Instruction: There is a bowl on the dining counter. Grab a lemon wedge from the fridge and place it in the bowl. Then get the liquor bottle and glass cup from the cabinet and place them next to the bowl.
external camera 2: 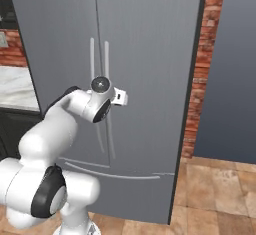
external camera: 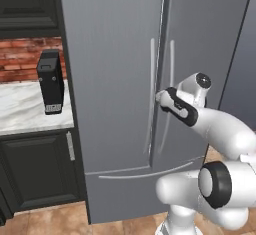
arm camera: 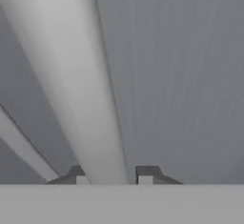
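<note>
The fridge (external camera: 115, 79) is a tall grey steel one with both doors closed, and it stands right in front of me (external camera 2: 150, 79). Two long thin curved handles run down beside the door seam. My gripper (external camera: 161, 98) reaches to them at mid height (external camera 2: 122, 97). In the hand view one pale handle (arm camera: 81, 75) runs down between my two dark fingertips (arm camera: 78, 178), and the gripper (arm camera: 112, 176) is open around it. The bowl, dining counter, lemon wedge, liquor bottle and glass cup are out of view.
A black box-shaped appliance (external camera: 50, 81) stands on a marble worktop (external camera: 25, 109) left of the fridge, over a low black cabinet (external camera: 40, 171). Brick wall (external camera 2: 200, 54) and a tall grey panel (external camera 2: 230, 79) flank the fridge's right side. Tiled floor (external camera 2: 215, 194) lies to the right.
</note>
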Robot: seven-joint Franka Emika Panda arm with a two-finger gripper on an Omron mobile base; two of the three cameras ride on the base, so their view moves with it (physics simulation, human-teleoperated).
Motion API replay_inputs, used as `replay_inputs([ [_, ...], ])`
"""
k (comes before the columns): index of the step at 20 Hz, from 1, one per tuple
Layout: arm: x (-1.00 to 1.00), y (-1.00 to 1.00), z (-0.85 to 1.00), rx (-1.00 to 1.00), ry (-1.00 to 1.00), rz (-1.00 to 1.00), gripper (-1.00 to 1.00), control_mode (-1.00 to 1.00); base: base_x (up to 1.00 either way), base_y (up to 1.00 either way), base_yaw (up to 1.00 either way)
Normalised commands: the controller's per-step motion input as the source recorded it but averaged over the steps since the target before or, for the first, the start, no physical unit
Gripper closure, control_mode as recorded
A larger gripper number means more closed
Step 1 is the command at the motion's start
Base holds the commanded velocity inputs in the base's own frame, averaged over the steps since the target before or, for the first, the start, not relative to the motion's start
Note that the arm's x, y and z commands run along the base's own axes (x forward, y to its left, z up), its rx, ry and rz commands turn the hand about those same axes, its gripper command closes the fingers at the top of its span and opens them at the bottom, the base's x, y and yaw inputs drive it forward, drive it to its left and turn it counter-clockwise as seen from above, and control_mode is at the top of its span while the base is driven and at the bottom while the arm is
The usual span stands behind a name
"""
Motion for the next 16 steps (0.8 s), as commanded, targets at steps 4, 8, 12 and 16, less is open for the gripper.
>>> replay_inputs([
  [4,-0.90,-0.57,0.03,-0.02,0.00,-0.02,1.00,-1.00,0.00,0.00,0.00],
  [8,-0.96,-0.65,0.04,-0.01,0.00,0.00,1.00,-1.00,0.00,0.00,0.00],
  [12,-0.93,-0.56,0.07,-0.01,0.00,0.00,1.00,-1.00,0.00,0.00,0.00],
  [16,-0.91,-0.44,0.05,-0.01,0.00,0.00,-1.00,-1.00,0.00,0.00,0.00],
])
